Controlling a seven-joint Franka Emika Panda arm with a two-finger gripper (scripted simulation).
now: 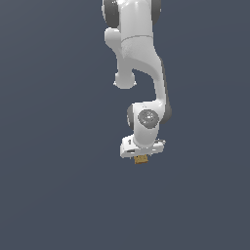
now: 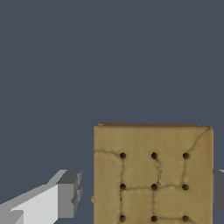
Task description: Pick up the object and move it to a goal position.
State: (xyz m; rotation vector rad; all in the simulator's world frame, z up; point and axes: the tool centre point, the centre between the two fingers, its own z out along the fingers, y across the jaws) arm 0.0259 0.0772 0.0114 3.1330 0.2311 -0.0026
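The object, a small tan-brown cube (image 1: 141, 159) with dark specks, sits directly under the white hand of my gripper (image 1: 142, 155) in the exterior view. In the wrist view the cube (image 2: 153, 175) fills the space between the fingers of the gripper (image 2: 147, 192). One grey fingertip (image 2: 70, 194) stands a narrow gap away from the cube's side. The other fingertip (image 2: 219, 186) shows only as a sliver at the frame's edge, right against the cube. The jaws are open around the cube, nearly at its width.
Only a plain dark grey-blue surface shows around the arm (image 1: 139, 58) and the cube. No other object, container or edge shows in either view.
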